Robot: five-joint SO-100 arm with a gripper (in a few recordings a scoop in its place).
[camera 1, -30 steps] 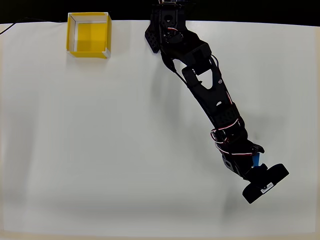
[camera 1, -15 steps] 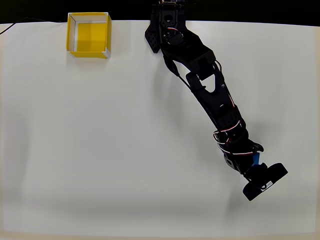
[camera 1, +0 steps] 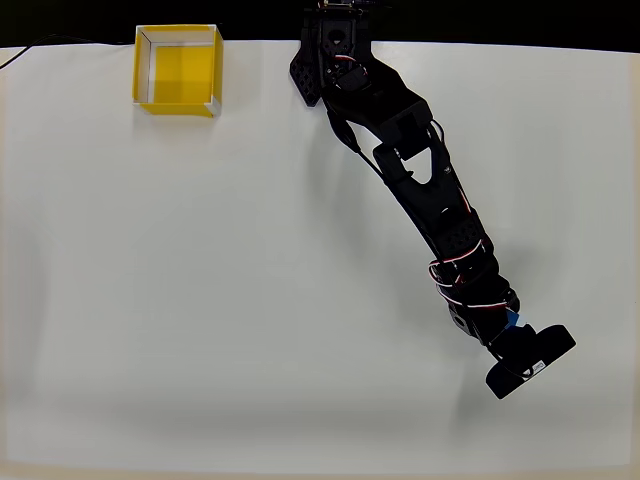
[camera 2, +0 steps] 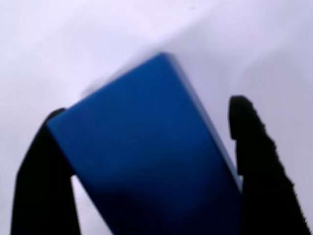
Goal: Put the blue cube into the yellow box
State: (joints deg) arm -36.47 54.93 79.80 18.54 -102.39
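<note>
the blue cube [camera 2: 146, 156] sits tilted between the black fingers [camera 2: 259, 171], matte faces up close in the wrist view. overhead, just a sliver of blue [camera 1: 513, 319] peeks beside the gripper [camera 1: 505, 330], which is closing around the cube at lower right; the yellow box [camera 1: 177, 104] waits well apart, top left on the white table [camera 1: 200, 300].

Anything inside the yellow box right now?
No. The yellow box shows a bare yellow floor overhead. The blue cube sits between the gripper fingers; grip contact isn't clear.
</note>
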